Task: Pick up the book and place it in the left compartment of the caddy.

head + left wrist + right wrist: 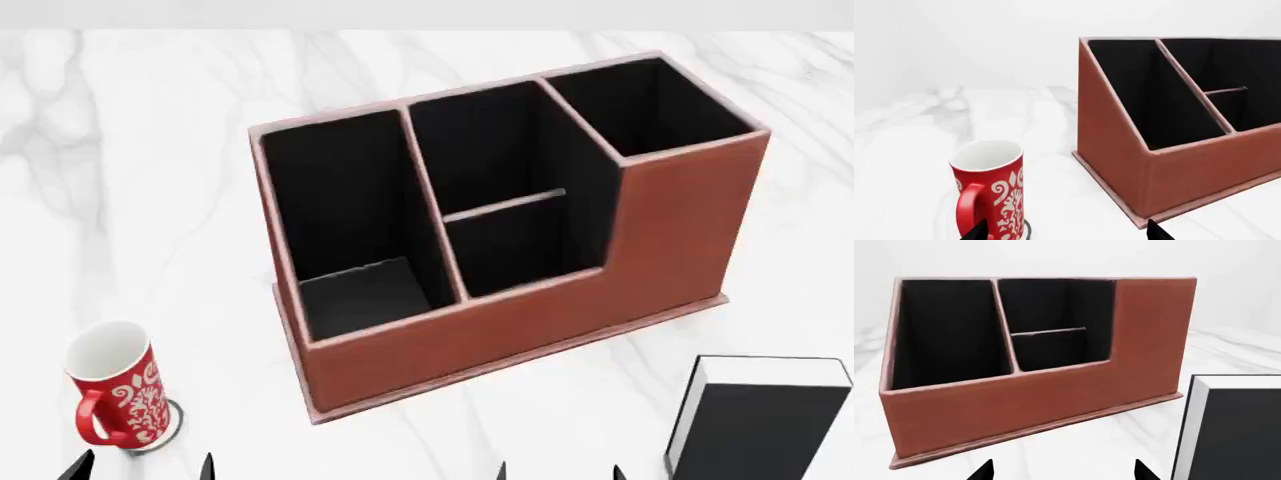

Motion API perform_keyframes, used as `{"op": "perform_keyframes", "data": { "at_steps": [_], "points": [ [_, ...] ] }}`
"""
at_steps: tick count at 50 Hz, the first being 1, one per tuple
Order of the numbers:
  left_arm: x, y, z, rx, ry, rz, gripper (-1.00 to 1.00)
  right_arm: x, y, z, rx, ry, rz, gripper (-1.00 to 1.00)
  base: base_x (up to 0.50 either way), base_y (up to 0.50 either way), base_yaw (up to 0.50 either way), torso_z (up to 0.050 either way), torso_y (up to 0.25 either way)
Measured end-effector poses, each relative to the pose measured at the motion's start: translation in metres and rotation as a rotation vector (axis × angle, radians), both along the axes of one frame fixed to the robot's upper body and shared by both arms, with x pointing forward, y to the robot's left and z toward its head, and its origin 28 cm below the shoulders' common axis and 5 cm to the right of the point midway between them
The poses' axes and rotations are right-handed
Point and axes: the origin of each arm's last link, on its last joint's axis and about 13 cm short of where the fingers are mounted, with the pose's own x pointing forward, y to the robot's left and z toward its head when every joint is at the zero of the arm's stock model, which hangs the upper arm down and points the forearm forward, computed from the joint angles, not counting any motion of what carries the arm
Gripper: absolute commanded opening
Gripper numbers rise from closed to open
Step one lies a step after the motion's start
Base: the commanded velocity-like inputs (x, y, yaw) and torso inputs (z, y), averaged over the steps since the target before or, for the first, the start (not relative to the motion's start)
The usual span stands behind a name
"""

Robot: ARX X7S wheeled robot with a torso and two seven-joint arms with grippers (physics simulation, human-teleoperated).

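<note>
The reddish-brown caddy (pixel 534 300) stands in the middle of the marble table, black-lined, with four sections. Its left compartment (pixel 350 220) is the wide undivided one and holds nothing. The black book (pixel 763 420) with white page edges stands upright at the front right, apart from the caddy; it also shows in the right wrist view (pixel 1234 430). My right gripper (pixel 558 472) is open and empty, just left of the book. My left gripper (pixel 144 470) is open and empty at the front left, close to the mug. The caddy also shows in the left wrist view (pixel 1174 170) and the right wrist view (pixel 1021 405).
A red patterned mug (pixel 118 400) with a white inside stands at the front left, next to my left gripper's fingertips (pixel 977 231). The white marble table (pixel 147 180) stretches around the caddy to a pale wall behind.
</note>
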Motion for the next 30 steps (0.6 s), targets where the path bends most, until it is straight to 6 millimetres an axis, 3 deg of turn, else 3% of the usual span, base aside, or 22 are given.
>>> {"op": "perform_keyframes", "data": {
  "at_steps": [30],
  "points": [
    [-0.0024, -0.0001, -0.0011, 0.136, -0.005, 0.046, 1.0, 0.0015, -0.0019, -0.0033, -0.031, 0.031, -0.082, 1.0, 0.0, 0.0, 0.0, 0.0, 0.0]
  ]
}}
